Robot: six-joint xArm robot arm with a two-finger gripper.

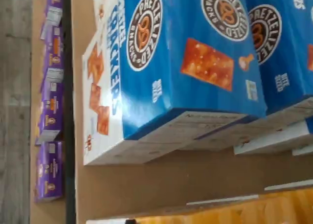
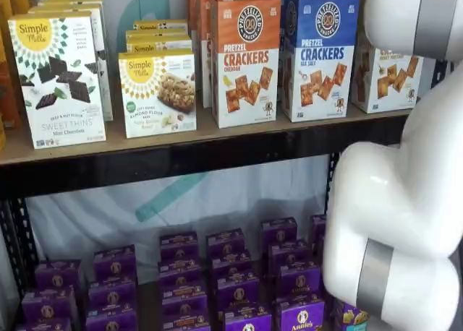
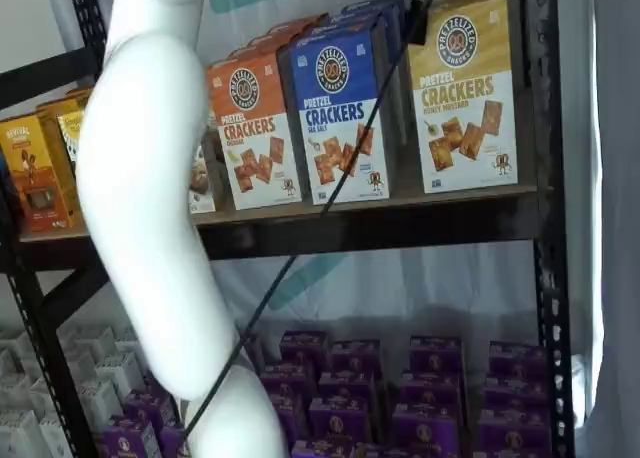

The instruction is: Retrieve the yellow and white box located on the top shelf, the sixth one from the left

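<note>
The yellow and white box (image 3: 462,93) stands upright at the right end of the top shelf (image 3: 400,206), right of a blue-topped cracker box (image 3: 335,113). In a shelf view my white arm covers the top part of the yellow and white box (image 2: 383,74). The wrist view looks down on the blue-topped boxes (image 1: 195,57), and a strip of the box's mustard yellow (image 1: 234,210) shows across a gap of bare board. Only a dark bit of my gripper (image 3: 414,18) hangs from the top edge beside a cable, above the blue-topped row. It is open and holds nothing.
An orange-topped cracker box (image 2: 244,60) and white Simple Mills boxes (image 2: 59,78) fill the shelf further left. Purple boxes (image 2: 231,273) crowd the lower level. Black uprights (image 3: 545,228) frame the right end. My arm (image 3: 150,198) stands between camera and shelves.
</note>
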